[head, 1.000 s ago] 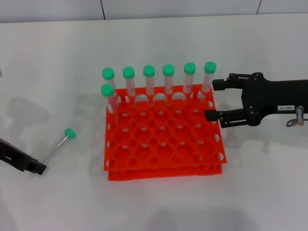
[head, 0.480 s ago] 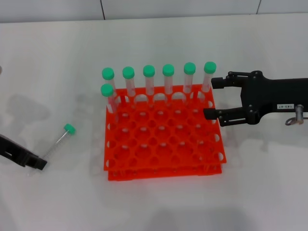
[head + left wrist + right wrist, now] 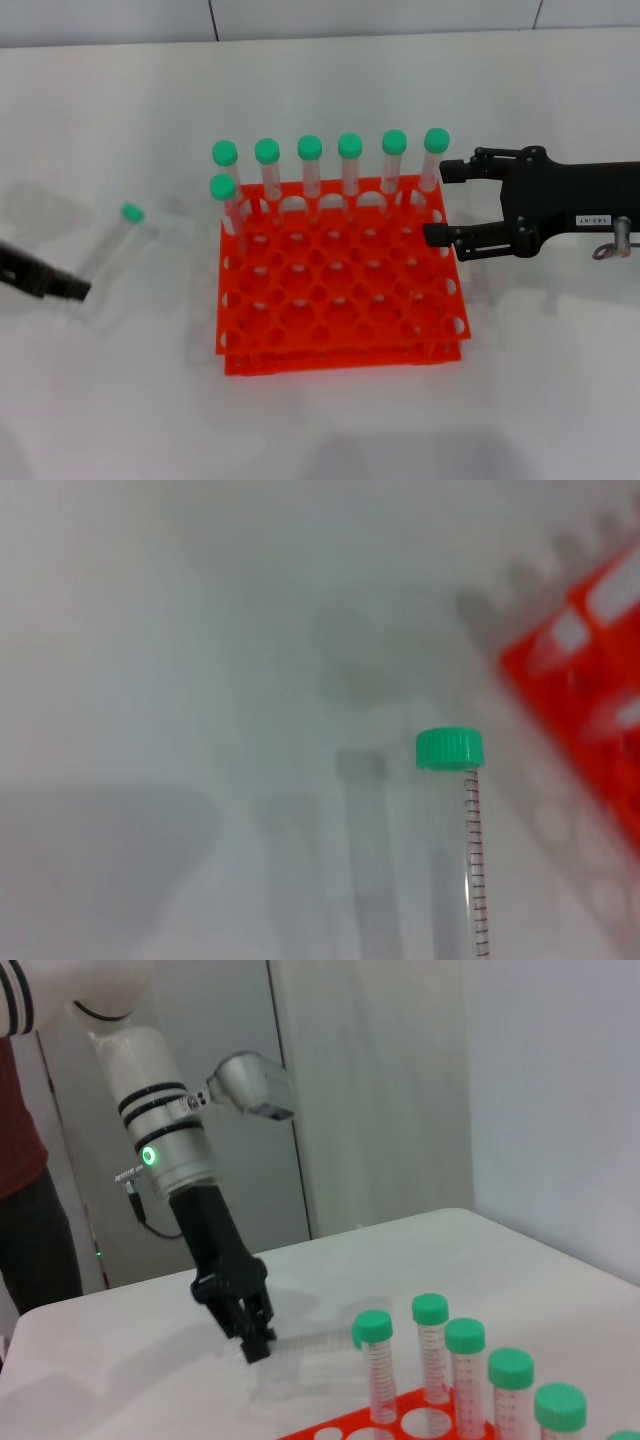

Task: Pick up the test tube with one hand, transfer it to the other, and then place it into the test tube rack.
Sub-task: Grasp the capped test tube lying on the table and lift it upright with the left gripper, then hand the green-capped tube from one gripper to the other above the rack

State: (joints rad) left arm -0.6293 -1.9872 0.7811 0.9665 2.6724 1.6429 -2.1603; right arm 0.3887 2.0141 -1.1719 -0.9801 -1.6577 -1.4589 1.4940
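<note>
My left gripper (image 3: pixel 68 289), plain black, is at the far left, shut on the lower end of the test tube (image 3: pixel 105 248). The tube is off the table, tilted, its green cap (image 3: pixel 131 212) pointing up and away. The left wrist view shows the cap (image 3: pixel 449 748) and the graduated tube (image 3: pixel 472 870). The right wrist view shows the left gripper (image 3: pixel 252 1338) holding the clear tube sideways. The orange-red rack (image 3: pixel 340 340) stands mid-table. My right gripper (image 3: pixel 438 205), with a white label (image 3: pixel 592 220), is open beside the rack's far right corner.
Several green-capped tubes (image 3: pixel 309 165) stand in the rack's back row, and one more (image 3: pixel 223 200) stands at the left of the second row. The rack's corner (image 3: pixel 590 670) shows in the left wrist view. A person (image 3: pixel 25 1160) stands behind the table.
My left gripper has lifted the test tube off the table; its cap has moved up and to the left. The right gripper has stayed open beside the rack.
</note>
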